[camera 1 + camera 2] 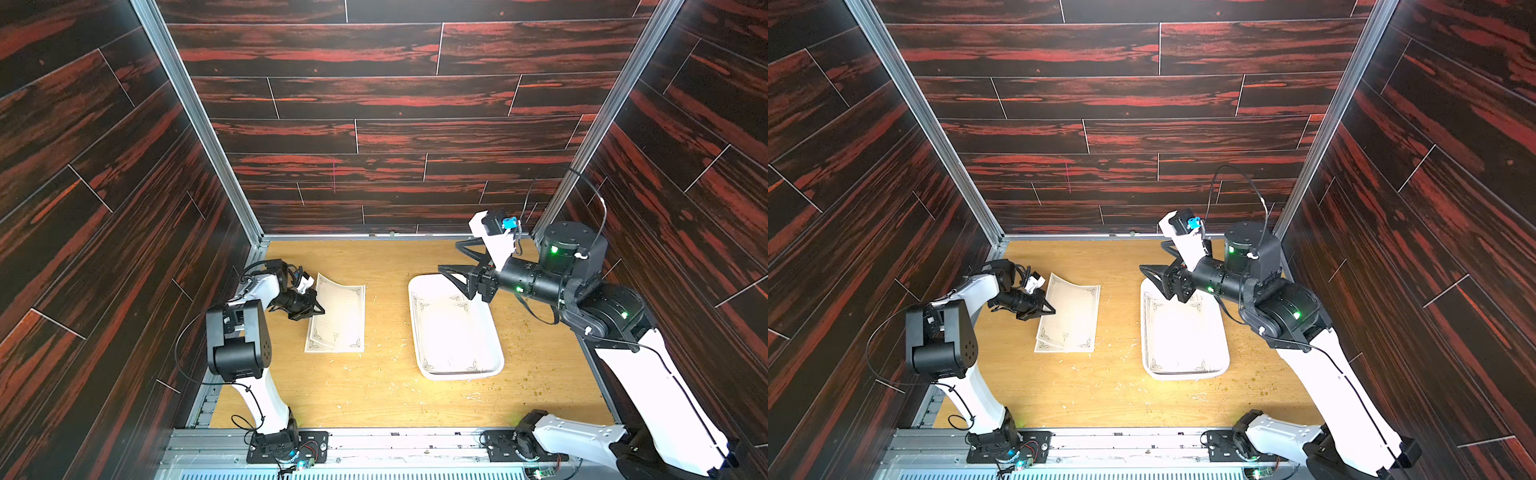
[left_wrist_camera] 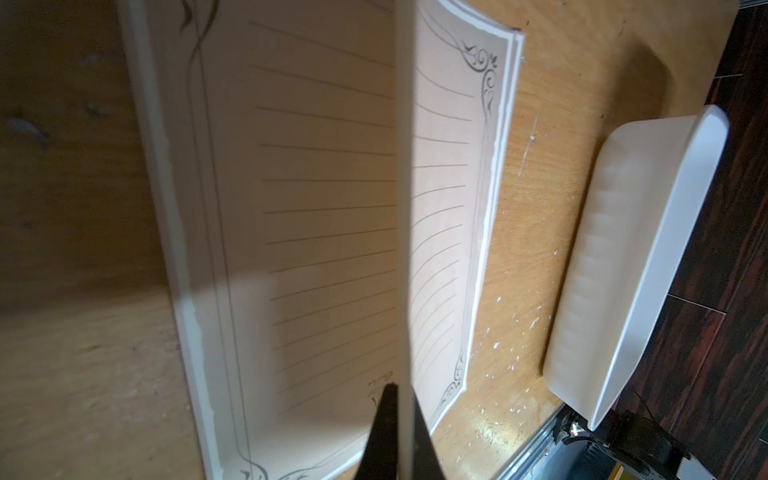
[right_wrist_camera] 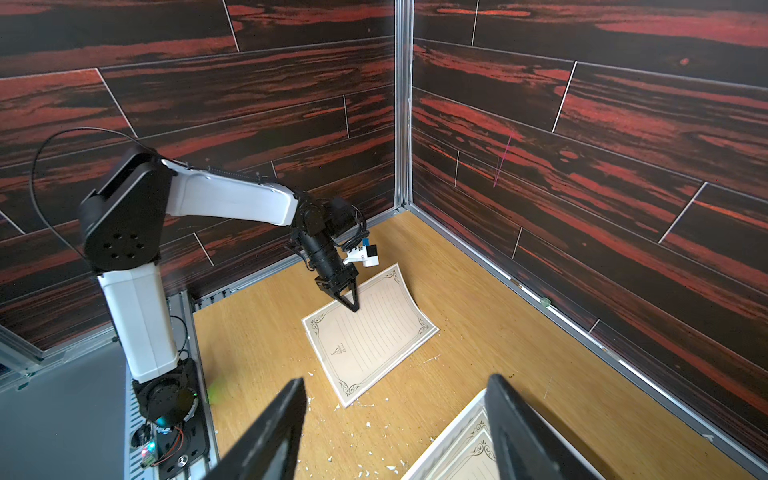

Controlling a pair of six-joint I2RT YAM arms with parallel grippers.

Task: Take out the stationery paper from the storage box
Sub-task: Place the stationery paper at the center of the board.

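Bench holdings as I see them from the remote station.

1. Left gripper [image 1: 318,309]: closed, fingertips pinching the near-wall edge of one sheet of paper. In its wrist view I see that held sheet [image 2: 403,208] edge-on, running straight out from between the black fingers [image 2: 384,419].
2. Held sheet, in both top views [image 1: 1073,311]: cream, ruled, dark scrollwork at the corners. The pinched side and far corner are curled up off the table, and the rest lies flat.
3. Loose sheets [image 1: 312,346]: a small pile of the same paper under the held sheet, on the left half of the table. Their corners are fanned out at the near end. I cannot tell how many there are.
4. Box [image 1: 492,336]: shallow white tray with rounded corners, on the right half of the table, well apart from the pile.
5. Boxed sheets [image 1: 446,336]: more of the same paper lying flat inside the box, with at least two offset corners showing at the far end.
6. Right gripper [image 1: 448,257]: jaws spread wide, holding nothing, hanging above the far end of the box.
7. Table [image 1: 386,386]: light wood, scattered with pale specks [image 1: 392,353].
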